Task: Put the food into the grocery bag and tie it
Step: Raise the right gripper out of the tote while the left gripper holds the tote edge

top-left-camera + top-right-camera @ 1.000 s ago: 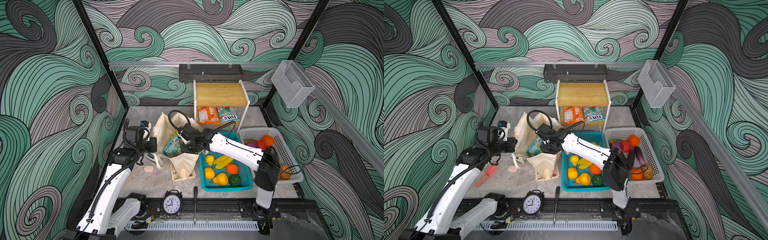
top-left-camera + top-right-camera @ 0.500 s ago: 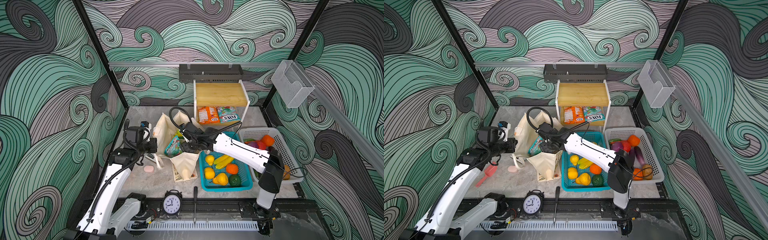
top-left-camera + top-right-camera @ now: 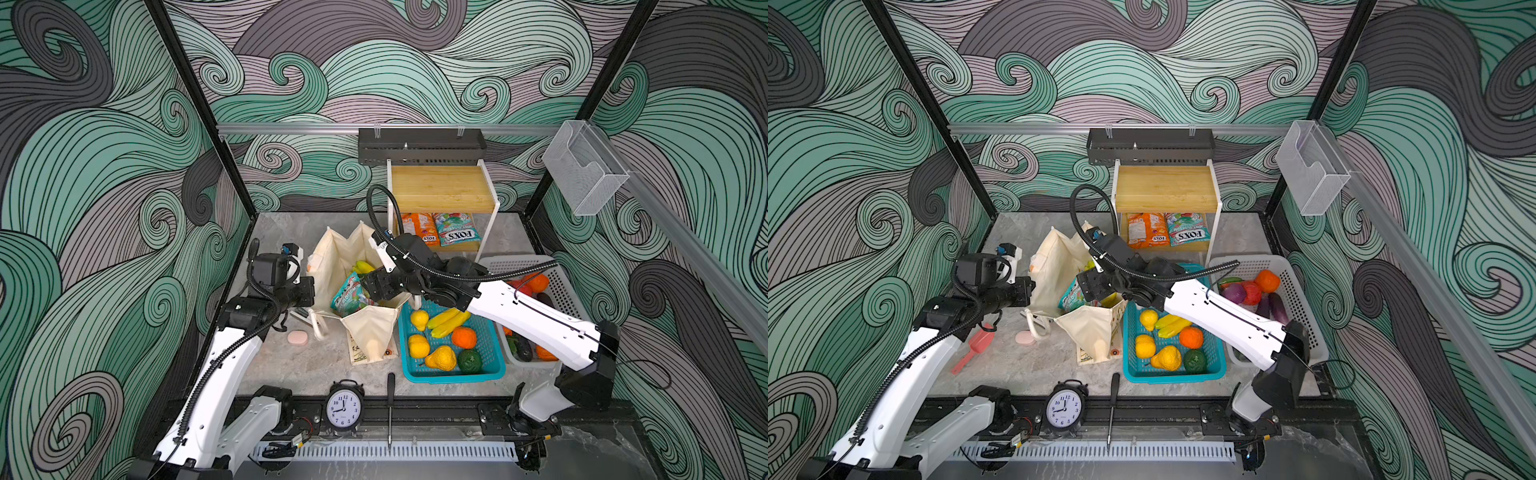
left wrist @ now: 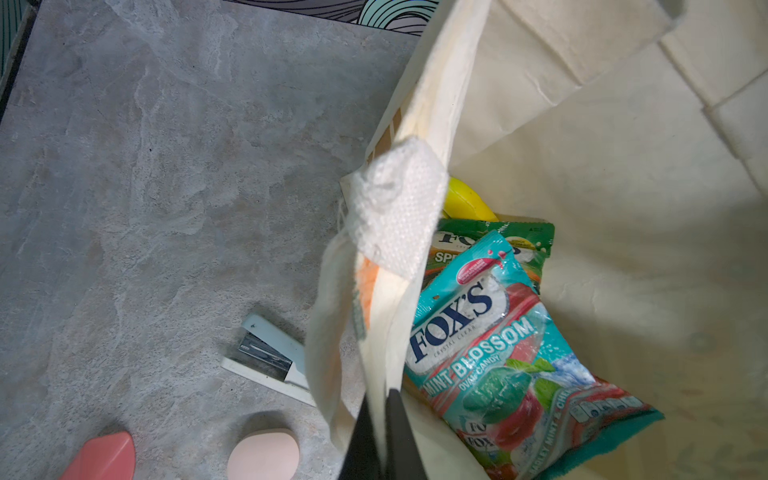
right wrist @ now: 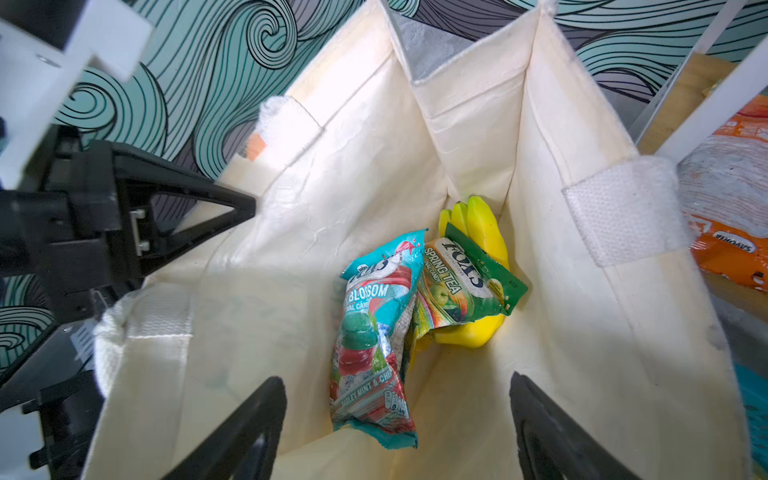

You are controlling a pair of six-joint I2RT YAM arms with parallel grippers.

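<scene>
You are partway through the loading, with the tying not yet begun. The grocery bag [image 3: 332,257] stands open at the middle of the desk. Your left gripper [image 4: 384,436] is pressed together on the bag's rim at its 9 o'clock side, holding the mouth apart. Your right gripper [image 5: 395,382] hangs over the mouth from the 3 o'clock side, jaws spread wide and pinching nothing.

Three pieces of food already lie at the bottom of the bag: the banana bunch [image 5: 482,232], the green packet [image 5: 461,282] resting on it, and the teal-red packet [image 5: 374,345] leaning against that, directly below your open right gripper.

A good deal is left outside. The teal basket [image 3: 494,365] at 4 o'clock of the bag holds yellow, orange and green fruit, and the white basket [image 3: 561,286] at 3 o'clock holds more produce. Two more packets [image 3: 455,235] sit under the shelf at 1 o'clock; whether they count as part of the load I cannot tell.

The rope handles [image 3: 1034,328] hang loose at the bag's 8 o'clock and 4 o'clock sides, untied.
</scene>
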